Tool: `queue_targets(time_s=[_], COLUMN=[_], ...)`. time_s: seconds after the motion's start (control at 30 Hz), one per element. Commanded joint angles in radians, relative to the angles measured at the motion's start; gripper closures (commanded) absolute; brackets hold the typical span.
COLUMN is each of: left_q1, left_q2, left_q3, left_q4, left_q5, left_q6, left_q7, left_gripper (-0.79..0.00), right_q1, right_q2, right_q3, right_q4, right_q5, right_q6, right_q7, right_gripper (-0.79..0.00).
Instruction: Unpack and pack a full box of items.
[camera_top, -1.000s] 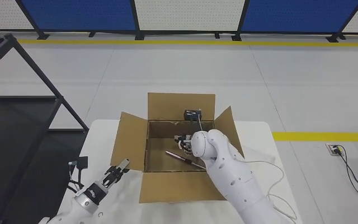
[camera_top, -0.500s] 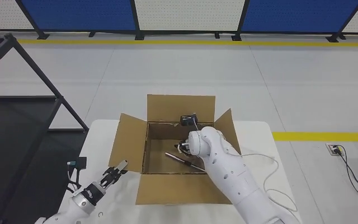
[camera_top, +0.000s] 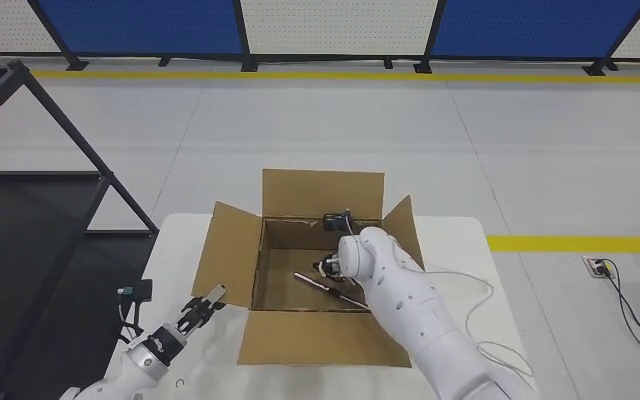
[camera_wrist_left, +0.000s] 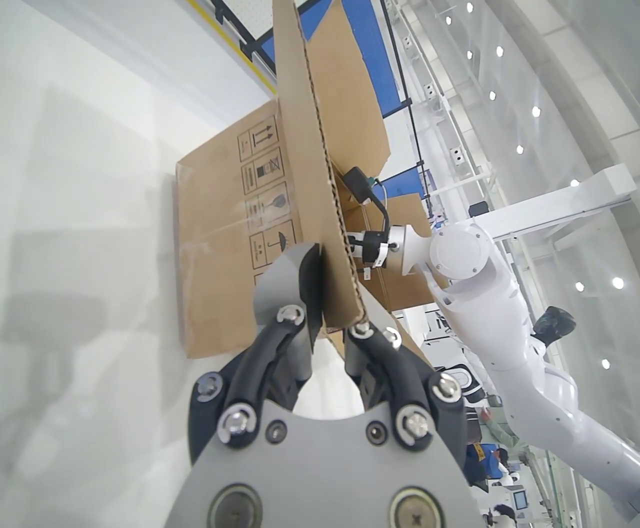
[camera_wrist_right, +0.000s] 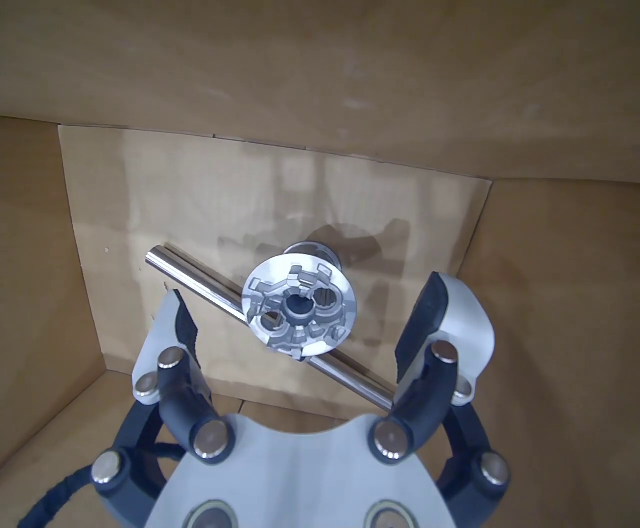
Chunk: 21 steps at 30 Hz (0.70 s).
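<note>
While the cardboard box (camera_top: 323, 190) sits with its flaps spread open on the white table (camera_top: 460, 245), seen from above, the right arm (camera_top: 400, 300) bends down into it from the near side. A steel rod (camera_top: 315, 279) lies slantwise on the box floor, just beside the wrist. The left gripper (camera_top: 207, 300) is out at the near corner of the left flap (camera_top: 225, 255).

From the left wrist, the left gripper (camera_wrist_left: 332, 300) is pinched narrow on that flap. The corrugated edge runs straight between the two fingers, and the dark pad (camera_wrist_left: 310, 280) of one presses flat against the cardboard. Behind it the box's outer wall, printed with handling symbols, stands on the table.

From the right wrist, the right gripper (camera_wrist_right: 305, 305) hangs inside the box with its fingers spread wide, holding nothing. Between and below them a round metal hub (camera_wrist_right: 300, 312) stands on the box floor, flanged face up. The steel rod passes under the edge of that flange, one end pointing toward a corner of the floor and the other running under the gripper's own finger. I cannot tell whether hub and rod actually touch.
</note>
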Motion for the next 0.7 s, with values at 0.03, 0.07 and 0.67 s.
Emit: queue_targets(time_s=[0.03, 0.07, 0.67], left_q1=[0.0, 0.0, 0.004], left_q2=[0.0, 0.001, 0.004], left_q3=[0.001, 0.001, -0.003], left_q4=[0.001, 0.001, -0.003], left_q5=[0.001, -0.001, -0.012], left_q6=[-0.001, -0.001, 0.001], left_q7=[0.002, 0.001, 0.002], left_gripper=[-0.206, -0.225, -0.625], right_q1=[0.011, 0.014, 0.074], right_q2=[-0.009, -0.012, -0.054], right_q3=[-0.003, -0.004, -0.02], right_q4=[0.03, 0.04, 0.174], right_q5=[0.012, 0.016, 0.045], right_q6=[-0.008, -0.01, -0.028], right_q7=[-0.013, -0.016, -0.039], right_gripper=[-0.785, -0.785, -0.194])
